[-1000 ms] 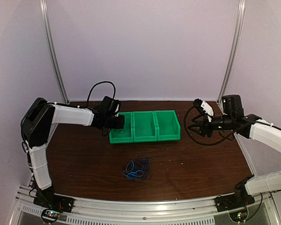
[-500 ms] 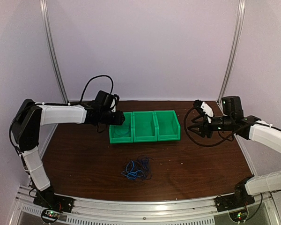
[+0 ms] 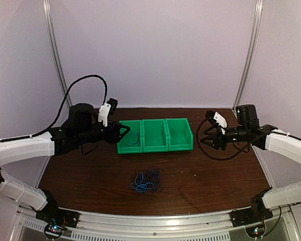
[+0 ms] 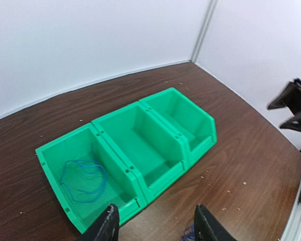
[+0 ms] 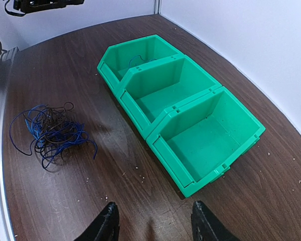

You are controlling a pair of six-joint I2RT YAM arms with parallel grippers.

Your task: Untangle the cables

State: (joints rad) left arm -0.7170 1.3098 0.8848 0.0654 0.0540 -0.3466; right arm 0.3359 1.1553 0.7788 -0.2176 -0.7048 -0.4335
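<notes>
A tangle of thin blue and black cables [image 3: 147, 182] lies on the dark wooden table in front of the green bins [image 3: 154, 148]; the right wrist view has it at the left [image 5: 50, 131]. One blue cable [image 4: 83, 181] lies loose in the left bin [image 4: 50, 150], apart from the tangle. My left gripper [image 3: 122, 132] hovers just left of that bin, open with nothing between its fingers [image 4: 155, 221]. My right gripper [image 3: 203, 139] hangs right of the bins, open and empty [image 5: 153, 218].
The three green bins [image 5: 155, 60] stand joined in a row at the table's middle back. The middle and right bins hold nothing. White walls and metal posts [image 3: 55, 55] close the table at the back and sides. Small crumbs dot the wood.
My left gripper has opened and drawn back leftward from over the left bin, its arm swinging out low to the left. The right arm has dipped slightly.
</notes>
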